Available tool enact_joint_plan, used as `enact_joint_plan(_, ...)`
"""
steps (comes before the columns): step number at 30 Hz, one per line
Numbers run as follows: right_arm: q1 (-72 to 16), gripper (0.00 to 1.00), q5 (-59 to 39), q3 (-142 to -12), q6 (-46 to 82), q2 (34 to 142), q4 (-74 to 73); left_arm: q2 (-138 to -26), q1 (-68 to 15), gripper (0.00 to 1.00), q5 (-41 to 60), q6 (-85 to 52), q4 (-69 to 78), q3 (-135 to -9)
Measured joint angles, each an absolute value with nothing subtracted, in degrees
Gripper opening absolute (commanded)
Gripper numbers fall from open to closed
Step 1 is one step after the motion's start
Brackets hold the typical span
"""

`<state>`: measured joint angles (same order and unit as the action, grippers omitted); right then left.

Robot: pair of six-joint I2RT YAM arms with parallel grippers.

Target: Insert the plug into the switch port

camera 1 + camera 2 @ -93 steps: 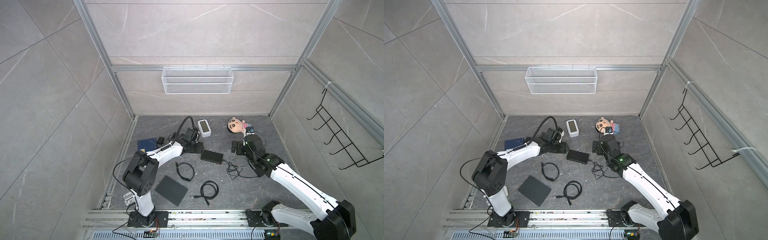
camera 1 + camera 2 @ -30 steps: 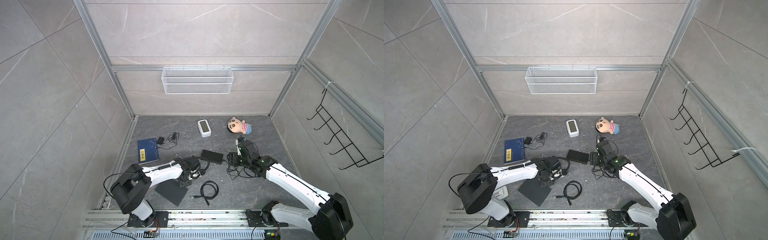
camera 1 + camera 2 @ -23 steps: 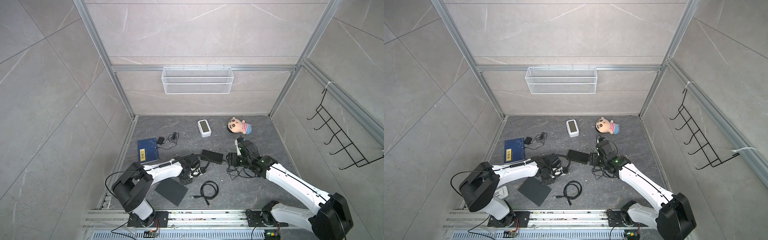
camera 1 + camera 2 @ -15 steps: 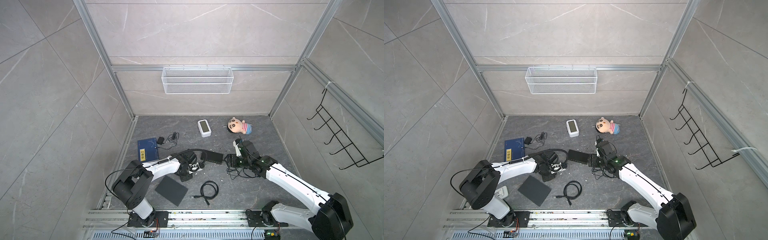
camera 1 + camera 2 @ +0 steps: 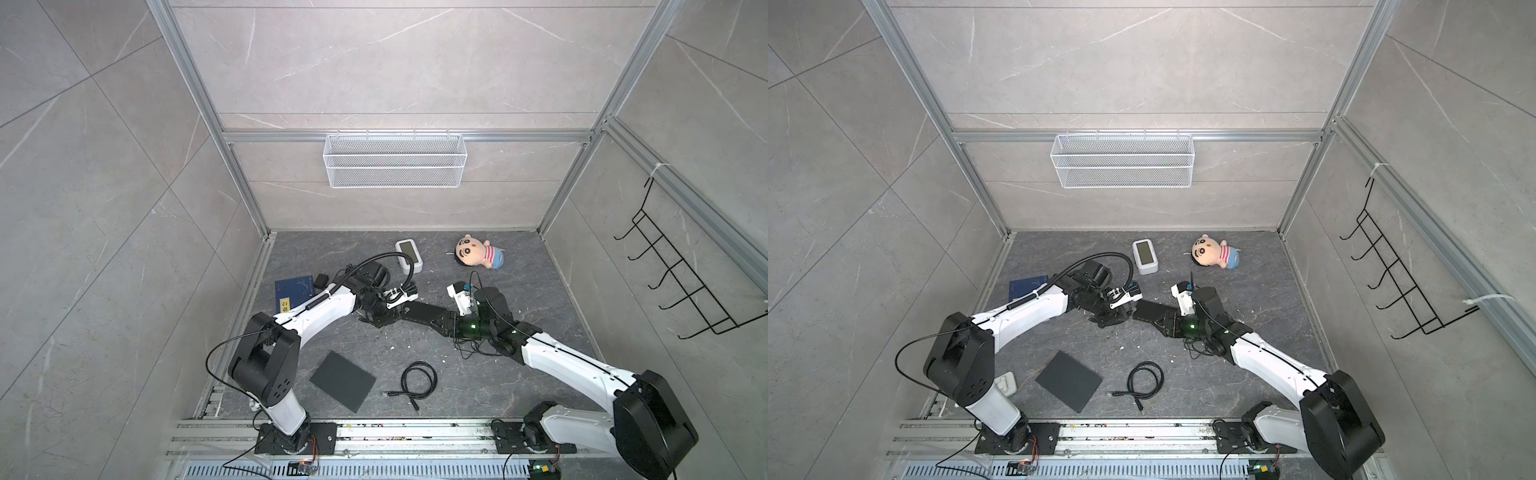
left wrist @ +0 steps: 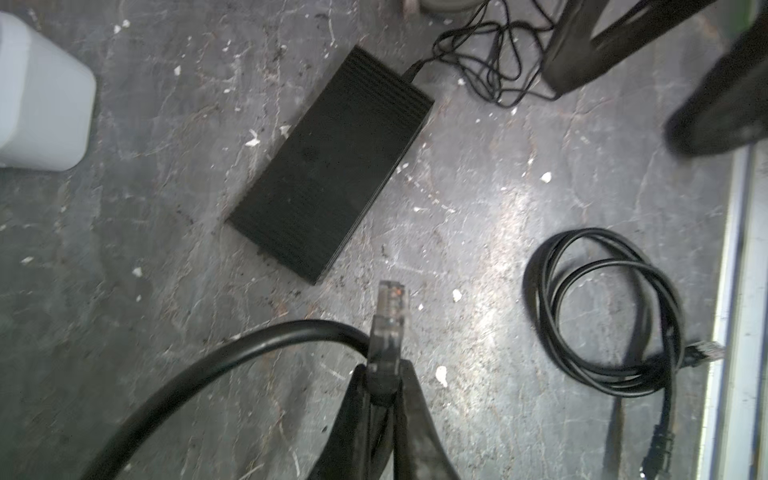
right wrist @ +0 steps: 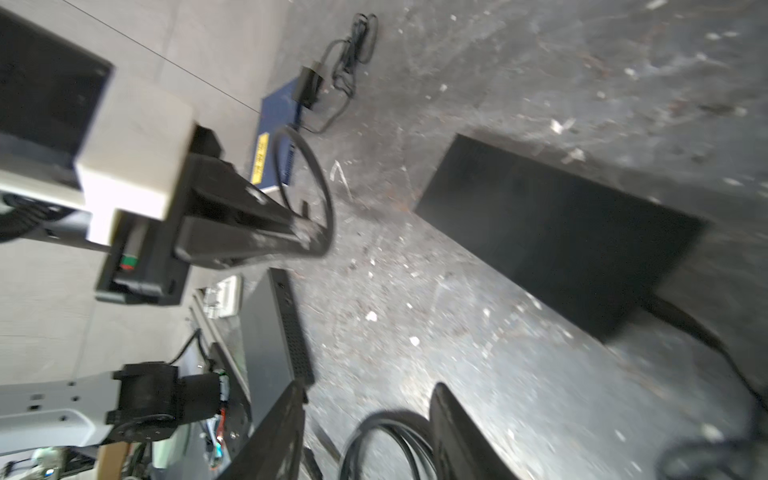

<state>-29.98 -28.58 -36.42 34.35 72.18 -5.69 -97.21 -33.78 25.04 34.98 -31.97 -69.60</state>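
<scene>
Two changes show against a second ago. In both top views the left gripper [image 5: 383, 320] no longer sits low over the floor at 8 o'clock from the switch [image 5: 419, 312]. It is now raised and stands just beside the switch's 9 o'clock end. The cable that lay on the floor there is gone, because it is now carried. The right gripper [image 5: 445, 324] hovers at the switch's 3 o'clock end. The pick-up seems finished, and the step in hand is probably to line up the plug.

In the left wrist view the left gripper is clenched on the boot of the plug [image 6: 390, 309]. The clear tip points out past the fingers toward the nearest corner of the switch, but does not touch it. Its cable [image 6: 249, 347] bends away in a stiff arc. No port is visible from here, so which face takes the plug cannot be told.

In the right wrist view the right gripper's jaws stand apart and grasp nothing. The switch lies beyond the fingertips.

A thin power lead [image 6: 492, 54] lies tangled at the switch's far end, near the right gripper, and could snag. The coiled spare cable [image 5: 417, 380] at 6 o'clock, the dark pad [image 5: 341, 381] at 7, the blue book [image 5: 293, 291] at 9, the white box [image 5: 409, 255] at 12 and the doll [image 5: 478, 253] at 1 are all well apart.
</scene>
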Motion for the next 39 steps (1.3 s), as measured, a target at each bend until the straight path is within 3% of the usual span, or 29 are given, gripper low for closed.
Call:
enact_joint_plan(11,-31.6,0.49,-30.4,-36.3,33.5,82.0,-20.8,-101.6,-32.5,0.06,35.1,34.9,-36.3,-72.4)
enact_joint_plan(21,-32.0,0.5,-31.6,-38.1,33.2,89.4,-27.2,-102.3,-31.7,0.06,36.7,35.1,-39.2,-75.5)
enact_joint_plan(39,-30.3,0.48,-37.8,-36.4,28.3,82.7,-28.3,-102.6,-31.4,0.07,38.7,35.6,-42.8,-76.1)
